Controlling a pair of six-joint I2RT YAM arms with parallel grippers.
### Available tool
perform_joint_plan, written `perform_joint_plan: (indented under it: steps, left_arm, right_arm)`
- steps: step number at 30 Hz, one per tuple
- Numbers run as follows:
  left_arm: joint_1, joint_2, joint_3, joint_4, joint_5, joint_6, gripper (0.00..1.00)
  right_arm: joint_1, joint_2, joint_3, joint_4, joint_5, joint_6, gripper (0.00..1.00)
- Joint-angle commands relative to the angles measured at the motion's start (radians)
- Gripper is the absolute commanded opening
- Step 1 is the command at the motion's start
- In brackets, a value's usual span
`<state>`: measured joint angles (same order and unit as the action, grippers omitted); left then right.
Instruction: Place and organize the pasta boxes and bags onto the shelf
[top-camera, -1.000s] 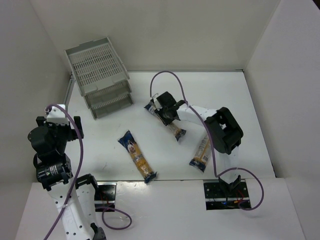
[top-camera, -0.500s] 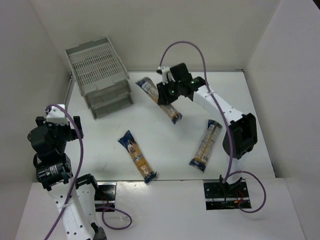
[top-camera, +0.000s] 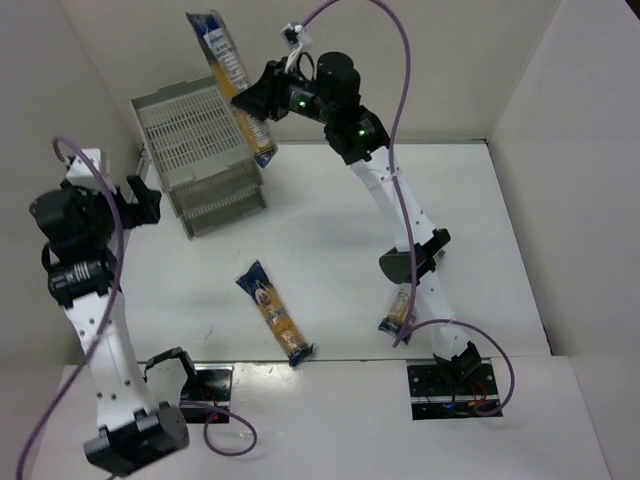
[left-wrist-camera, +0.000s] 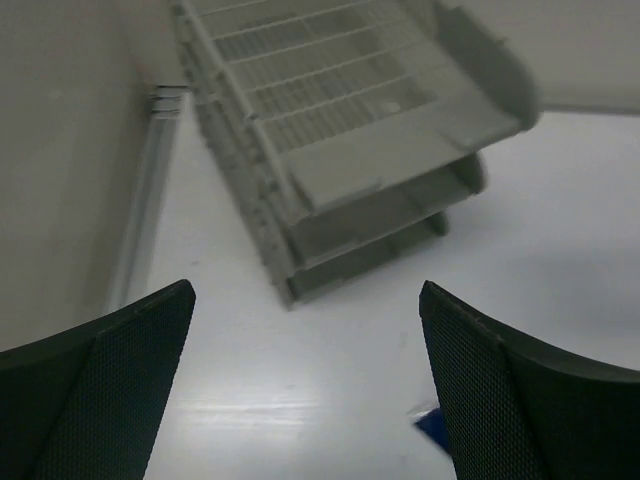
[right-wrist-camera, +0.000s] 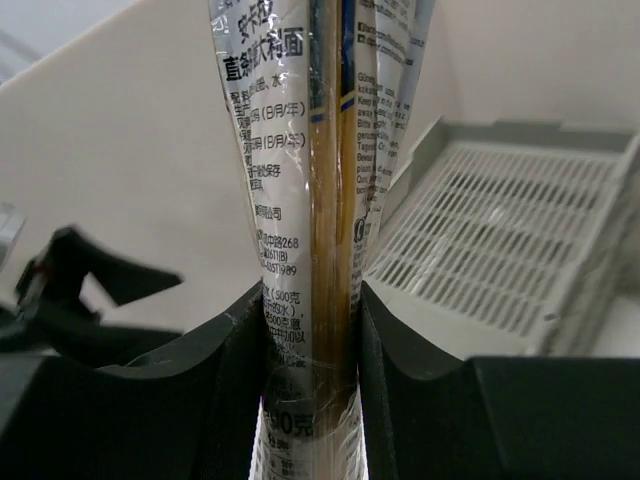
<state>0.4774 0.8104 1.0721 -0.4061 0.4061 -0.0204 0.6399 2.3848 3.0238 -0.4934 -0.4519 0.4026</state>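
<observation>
In the top view my third packet (top-camera: 400, 308) is mostly hidden behind my right arm (top-camera: 405, 215); only its near end shows on the surface (top-camera: 330, 250). In the right wrist view the held packet (right-wrist-camera: 330, 200) runs out of frame above and below, so I see only its printed middle. The left wrist view catches just a dark blue corner (left-wrist-camera: 432, 425) beside one finger, and I cannot tell which packet it belongs to. The lower two tiers of the shelf (top-camera: 190, 135) are largely covered by its top one.

My right fingers (right-wrist-camera: 225, 370) pinch the held packet's middle from both sides. It is up off the surface and steeply tilted, and in the top view it overlaps the shelf's right side. My left fingers (left-wrist-camera: 100, 400) are spread wide with nothing between them, facing the shelf's front.

I count three packets. One is in the air and two lie on the surface well apart, the middle packet (top-camera: 275, 312) in plain sight near the front. There is one shelf, with three tiers.
</observation>
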Motion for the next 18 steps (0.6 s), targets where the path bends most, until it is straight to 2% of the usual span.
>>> perform_joint_plan:
  steps: [1, 3, 4, 5, 7, 10, 11, 14, 18]
  left_arm:
    - [0.007, 0.220, 0.191, 0.118, 0.266, -0.200, 1.00]
    - [-0.011, 0.336, 0.268, 0.141, 0.391, -0.257, 1.00]
    - [-0.046, 0.378, 0.305, 0.150, 0.434, -0.332, 1.00]
    - [-0.069, 0.438, 0.362, 0.173, 0.532, -0.354, 1.00]
    - [-0.136, 0.452, 0.362, 0.234, 0.606, -0.415, 1.00]
    - [-0.213, 0.473, 0.362, 0.215, 0.645, -0.351, 1.00]
    - [-0.271, 0.483, 0.348, 0.214, 0.674, -0.351, 1.00]
    - [-0.313, 0.501, 0.324, 0.225, 0.695, -0.375, 1.00]
    - [-0.338, 0.501, 0.313, 0.320, 0.772, -0.429, 1.00]
  right_arm:
    - [0.038, 0.039, 0.110, 0.105, -0.025, 0.142, 0.00]
    - [0.049, 0.039, 0.110, 0.151, -0.025, 0.160, 0.00]
    - [0.049, 0.039, 0.110, 0.171, -0.025, 0.169, 0.00]
    - [0.049, 0.039, 0.110, 0.202, -0.025, 0.180, 0.00]
    - [0.049, 0.039, 0.110, 0.220, -0.025, 0.194, 0.00]
    - [0.075, 0.048, 0.110, 0.234, -0.025, 0.212, 0.00]
    - [0.101, 0.059, 0.110, 0.254, -0.025, 0.238, 0.00]
    - [0.110, 0.070, 0.110, 0.276, -0.016, 0.249, 0.00]
    - [0.121, 0.079, 0.110, 0.271, 0.013, 0.258, 0.00]
